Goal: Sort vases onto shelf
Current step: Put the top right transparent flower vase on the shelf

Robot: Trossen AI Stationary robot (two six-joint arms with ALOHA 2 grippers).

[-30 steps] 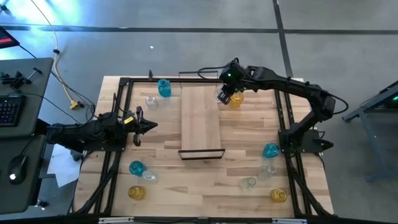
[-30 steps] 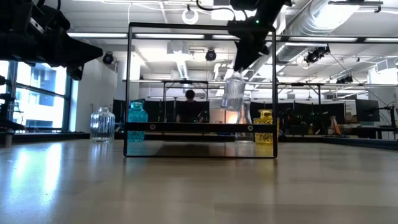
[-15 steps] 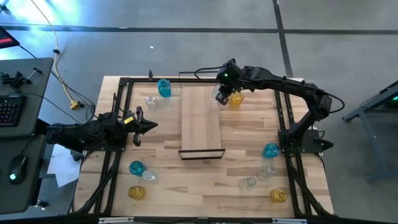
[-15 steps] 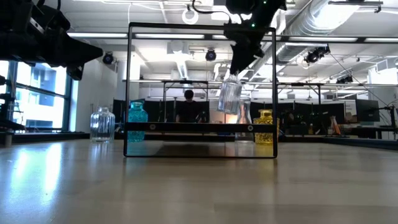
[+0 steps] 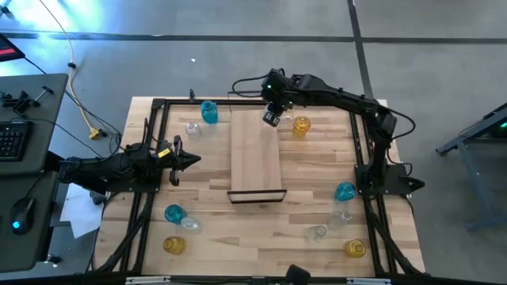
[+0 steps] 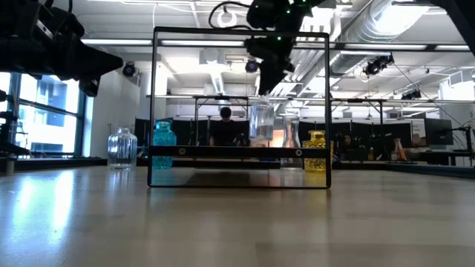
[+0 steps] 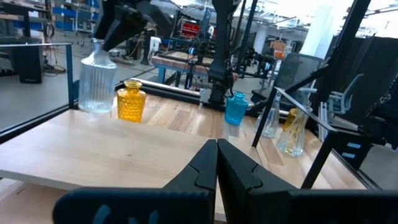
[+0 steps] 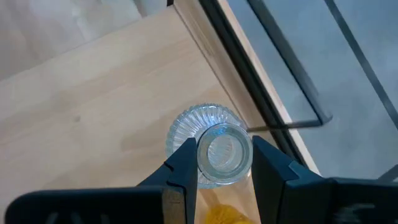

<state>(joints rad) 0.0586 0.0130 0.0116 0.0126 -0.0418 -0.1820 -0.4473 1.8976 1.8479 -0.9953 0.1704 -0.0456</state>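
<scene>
My right gripper (image 5: 272, 117) is shut on a clear ribbed vase (image 6: 261, 122) over the far right corner of the shelf (image 5: 255, 162). The shelf is a light-wood board in a thin black frame at mid-table. An amber vase (image 5: 301, 125) stands on the table just right of that corner. A teal vase (image 5: 208, 112) and a clear vase (image 5: 192, 129) stand left of the shelf's far end. My left gripper (image 5: 194, 161) waits shut and level at the table's left side, holding nothing. My right gripper pinches the clear vase's neck just below the rim (image 8: 224, 134) between its two fingers (image 8: 183, 165). The fingers slant down from the table's right and far side. The vase hangs nearly upright below them, its base just above the shelf board.
More vases stand near the front corners: a teal vase (image 5: 344, 191), two clear ones (image 5: 341, 215) (image 5: 317, 233) and an amber one (image 5: 355, 248) on the right. On the left stand a teal one (image 5: 173, 213), a clear one (image 5: 190, 224) and an amber one (image 5: 173, 245). A person shows beyond the table.
My right gripper has carried the clear vase toward the table's left, away from the amber vase and over the shelf's far right corner. The vase, tilted before, now hangs nearly upright and slightly lower. My left arm has kept still.
</scene>
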